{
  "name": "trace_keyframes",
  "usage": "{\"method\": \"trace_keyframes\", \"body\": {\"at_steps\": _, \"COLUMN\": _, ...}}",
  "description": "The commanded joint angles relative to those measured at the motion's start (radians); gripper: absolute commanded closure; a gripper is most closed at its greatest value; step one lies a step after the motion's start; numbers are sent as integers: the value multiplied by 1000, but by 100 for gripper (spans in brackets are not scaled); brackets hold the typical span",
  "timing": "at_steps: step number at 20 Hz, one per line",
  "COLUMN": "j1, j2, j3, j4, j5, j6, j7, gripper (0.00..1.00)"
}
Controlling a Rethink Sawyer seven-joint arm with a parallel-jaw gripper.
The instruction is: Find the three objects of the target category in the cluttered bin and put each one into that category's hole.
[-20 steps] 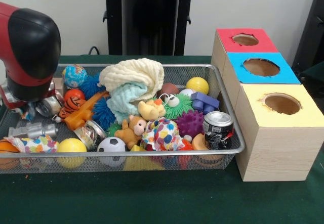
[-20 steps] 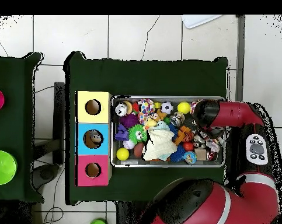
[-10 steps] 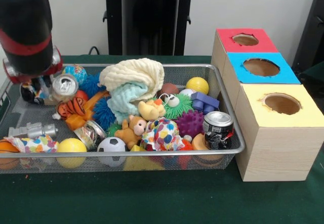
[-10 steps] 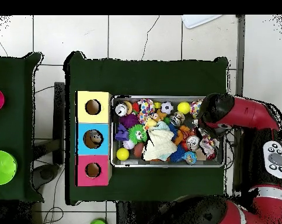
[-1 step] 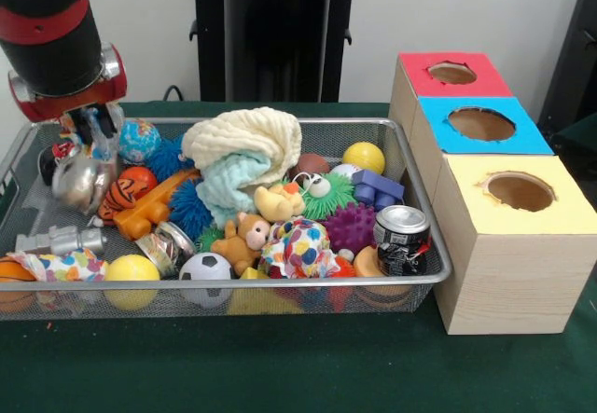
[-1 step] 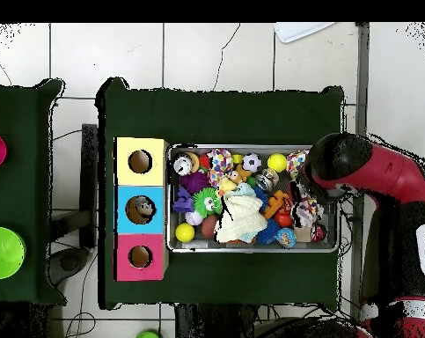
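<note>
Front view: nearest the camera lies the green worktop (image 5: 280, 366), and on it the wire mesh bin (image 5: 438, 268). Along the bin's near wall sit a yellow ball (image 5: 131, 268), a soccer ball (image 5: 205, 267), a patterned cloth bundle (image 5: 300, 248) and an upright crushed can (image 5: 402, 239) at the right corner. Just behind them are a brown teddy bear (image 5: 244, 239), a purple spiky ball (image 5: 351, 226) and a second can (image 5: 168, 245) lying on its side. At mid-bin a cream and mint cloth (image 5: 244, 157) is heaped highest, with a blue spiky ball (image 5: 191, 208) and an orange toy (image 5: 154, 210) to its left. At the bin's left side the claw (image 5: 82, 157) hangs from the red and black arm (image 5: 56, 35), clenched around a silver can (image 5: 76, 182) that is tilted and raised above the other toys. To the right of the bin stand three boxes touching in a row: yellow box (image 5: 522, 245) nearest, blue box (image 5: 480, 126) behind it, red box (image 5: 451, 73) farthest, each with a round hole on top.

Overhead view: a small object shows inside the blue box's hole (image 6: 142, 209).
</note>
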Motion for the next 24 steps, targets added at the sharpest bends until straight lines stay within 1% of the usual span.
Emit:
{"method": "trace_keyframes", "body": {"at_steps": 1, "j1": -9, "j2": 14, "j3": 106, "j4": 128, "j5": 61, "j6": -86, "j7": 61, "gripper": 100}}
{"method": "trace_keyframes", "body": {"at_steps": 3, "j1": -10, "j2": 18, "j3": 111, "j4": 140, "j5": 75, "j6": -114, "j7": 77, "gripper": 100}}
{"method": "trace_keyframes", "body": {"at_steps": 7, "j1": 0, "j2": 24, "j3": 112, "j4": 154, "j5": 114, "j6": -127, "j7": 127, "gripper": 100}}
{"method": "trace_keyframes", "body": {"at_steps": 14, "j1": 21, "j2": 22, "j3": 113, "j4": 207, "j5": 191, "j6": -239, "j7": 210, "gripper": 100}}
{"method": "trace_keyframes", "body": {"at_steps": 20, "j1": 50, "j2": 8, "j3": 101, "j4": 264, "j5": 269, "j6": -224, "j7": 248, "gripper": 100}}
{"method": "trace_keyframes", "body": {"at_steps": 24, "j1": 63, "j2": 6, "j3": 100, "j4": 293, "j5": 315, "j6": -255, "j7": 258, "gripper": 100}}
